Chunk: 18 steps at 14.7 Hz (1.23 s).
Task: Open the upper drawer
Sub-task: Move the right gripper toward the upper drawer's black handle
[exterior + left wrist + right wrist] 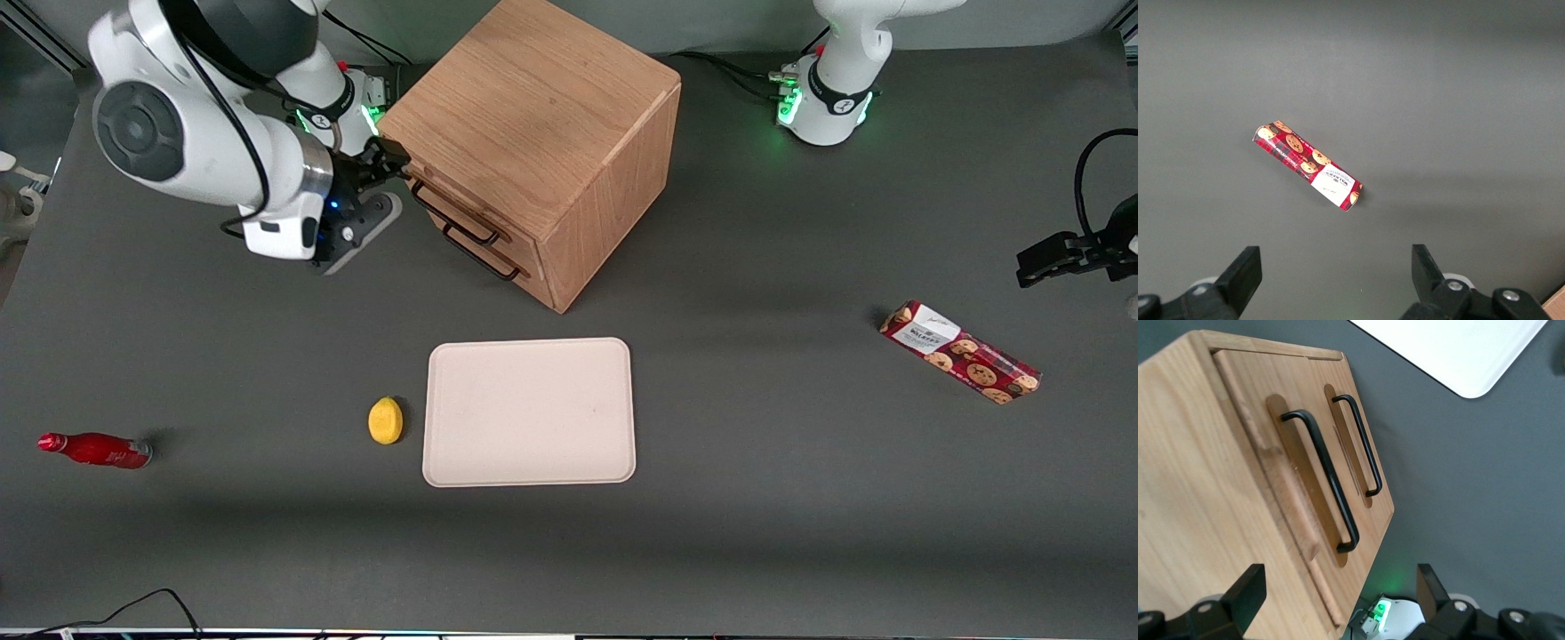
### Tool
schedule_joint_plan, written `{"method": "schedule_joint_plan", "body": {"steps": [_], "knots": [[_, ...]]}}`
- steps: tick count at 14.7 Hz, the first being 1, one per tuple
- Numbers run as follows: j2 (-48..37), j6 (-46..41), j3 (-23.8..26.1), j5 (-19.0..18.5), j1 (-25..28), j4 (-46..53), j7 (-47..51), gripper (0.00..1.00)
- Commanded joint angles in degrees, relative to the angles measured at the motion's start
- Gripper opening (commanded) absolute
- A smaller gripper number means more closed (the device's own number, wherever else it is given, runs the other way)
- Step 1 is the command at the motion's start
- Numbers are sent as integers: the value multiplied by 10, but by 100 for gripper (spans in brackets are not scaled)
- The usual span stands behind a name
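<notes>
Grey table [756, 267] carries the wooden cabinet [542, 116]; the gripper [389, 169] hovers in front of its closed upper drawer [1313, 483], fingers [1245, 597] spread wide, holding nothing.

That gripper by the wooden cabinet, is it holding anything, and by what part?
Nothing is held. The gripper is open in front of the cabinet, near the upper drawer, with its black handle not between the fingers.
</notes>
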Motion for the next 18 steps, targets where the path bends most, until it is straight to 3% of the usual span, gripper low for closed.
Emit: {"method": "schedule_joint_plan", "body": {"steps": [1,9,18], "knots": [[2,51,-2,15,3,-45,-65,100],[1,137,18,49,10,-127,-87,100],[10,167,23,49,10,-153,-115,100]]}}
